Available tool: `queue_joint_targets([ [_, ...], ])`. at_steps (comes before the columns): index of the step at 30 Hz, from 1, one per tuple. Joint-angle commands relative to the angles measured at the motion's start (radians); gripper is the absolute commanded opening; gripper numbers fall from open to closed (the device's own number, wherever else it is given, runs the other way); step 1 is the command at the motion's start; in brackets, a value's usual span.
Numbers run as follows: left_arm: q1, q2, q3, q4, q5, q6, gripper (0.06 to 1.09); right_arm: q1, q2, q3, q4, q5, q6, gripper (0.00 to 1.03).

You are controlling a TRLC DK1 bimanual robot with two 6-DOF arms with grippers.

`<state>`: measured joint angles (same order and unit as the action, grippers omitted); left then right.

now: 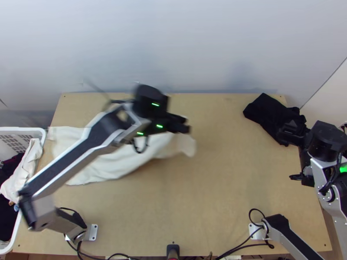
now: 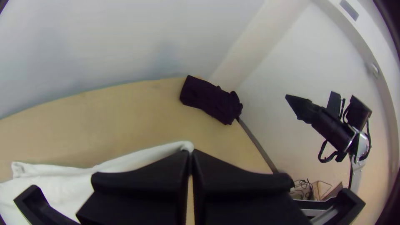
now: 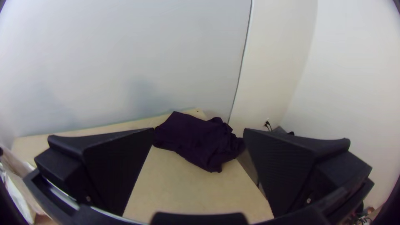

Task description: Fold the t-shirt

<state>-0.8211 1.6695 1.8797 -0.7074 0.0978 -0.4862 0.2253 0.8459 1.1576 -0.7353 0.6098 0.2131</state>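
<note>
The white t-shirt (image 1: 117, 160) lies over the far left part of the light wooden table (image 1: 217, 203), loosely spread and rumpled, with its left end close to the basket (image 1: 42, 138). The left arm (image 1: 71, 160) stretches across above it, so part of the cloth is hidden. At its right end, near the middle of the table, the shirt rises in a narrow fold to the left gripper (image 1: 187, 124), and a rounded flap of it hangs at the fingertips. In the left wrist view the 2 fingers of the left gripper (image 2: 190, 152) are pressed together, with the raised edge of the shirt pinched at their tips (just a small bit of cloth, by the look of it).

The right gripper (image 1: 285, 154) is at the right side, raised above the table, well apart from the shirt. Its 2 fingers stand wide, with nothing between them. From above, 1 of them overlaps the black cloth (image 1: 271, 115), but the left wrist view shows a gap between the gripper and that cloth.

The black cloth lies in the far right corner, folded into a bundle, bunched at its right end. In the basket at the left are a white cloth (image 1: 27, 167) and dark cloths (image 1: 6, 216).
</note>
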Motion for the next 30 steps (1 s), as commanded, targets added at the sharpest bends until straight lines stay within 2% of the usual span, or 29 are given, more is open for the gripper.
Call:
queue_joint_targets([
  [1, -0.148, 0.251, 0.177, 0.042, -0.017, -0.002, 0.09, -0.061, 0.001, 0.002, -0.009, 0.001, 0.003, 0.99],
  [6, -0.204, 0.449, 0.415, 0.066, -0.035, -0.012, 0.1, -0.089, -0.005, -0.004, -0.044, 0.001, 0.006, 0.99],
  [11, -0.234, 0.498, 0.409, 0.132, -0.061, -0.012, 0.1, -0.113, -0.025, -0.038, -0.05, -0.002, 0.04, 0.99],
  [12, -0.234, 0.496, 0.398, 0.125, -0.061, -0.012, 0.2, -0.116, -0.033, -0.047, -0.05, -0.008, 0.049, 0.99],
  [13, -0.234, 0.49, 0.388, 0.112, -0.061, -0.011, 0.35, -0.119, -0.039, -0.056, -0.05, -0.018, 0.062, 0.99],
  [16, -0.214, 0.461, 0.363, 0.051, -0.061, 0.003, 0.66, -0.129, -0.061, -0.087, -0.056, -0.044, 0.091, 0.99],
  [19, -0.171, 0.411, 0.337, -0.026, -0.061, 0.012, 0.75, -0.124, -0.068, -0.111, -0.07, -0.062, 0.098, 0.99],
  [25, -0.075, 0.196, 0.16, -0.119, -0.059, 0.078, 0.79, -0.101, -0.071, -0.118, -0.09, -0.097, 0.121, 0.99],
  [30, -0.021, 0.012, -0.065, -0.121, -0.059, 0.106, 0.96, -0.075, -0.074, -0.136, -0.093, -0.108, 0.126, 0.99],
])
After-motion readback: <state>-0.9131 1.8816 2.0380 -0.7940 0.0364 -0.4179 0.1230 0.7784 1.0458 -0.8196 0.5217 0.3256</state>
